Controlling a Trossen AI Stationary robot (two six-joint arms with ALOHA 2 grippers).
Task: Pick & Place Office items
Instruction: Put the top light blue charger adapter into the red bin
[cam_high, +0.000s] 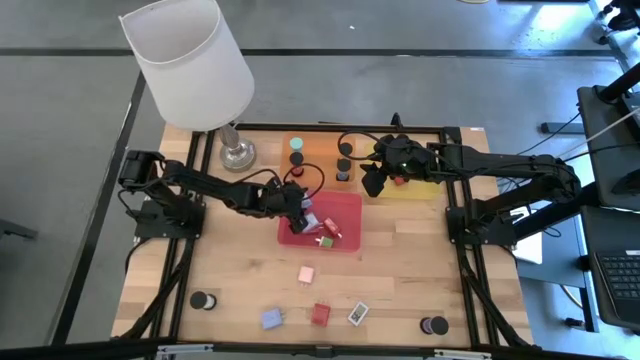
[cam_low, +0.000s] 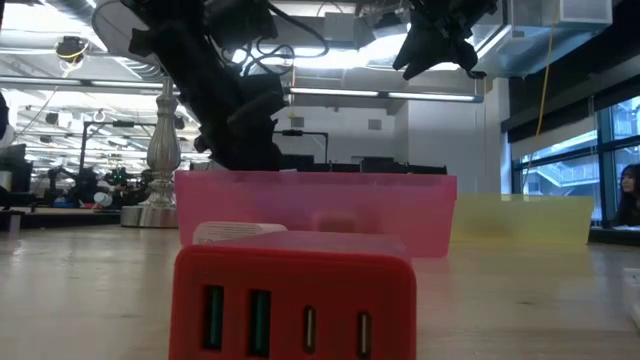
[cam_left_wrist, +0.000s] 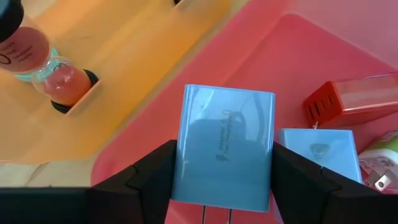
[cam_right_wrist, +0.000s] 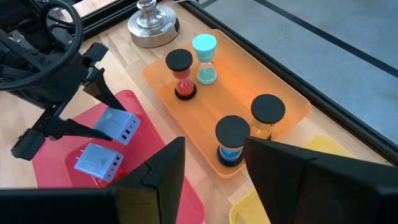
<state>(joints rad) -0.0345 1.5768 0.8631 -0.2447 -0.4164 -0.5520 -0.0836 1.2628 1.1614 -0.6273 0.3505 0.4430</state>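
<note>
Plainly the left hand (cam_left_wrist: 222, 186) clamps a blue charger (cam_left_wrist: 225, 149) over the red tray (cam_left_wrist: 323, 56), its prongs showing.

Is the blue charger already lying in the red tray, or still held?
Held: the left gripper jaws clamp the blue charger above the red tray.
</note>
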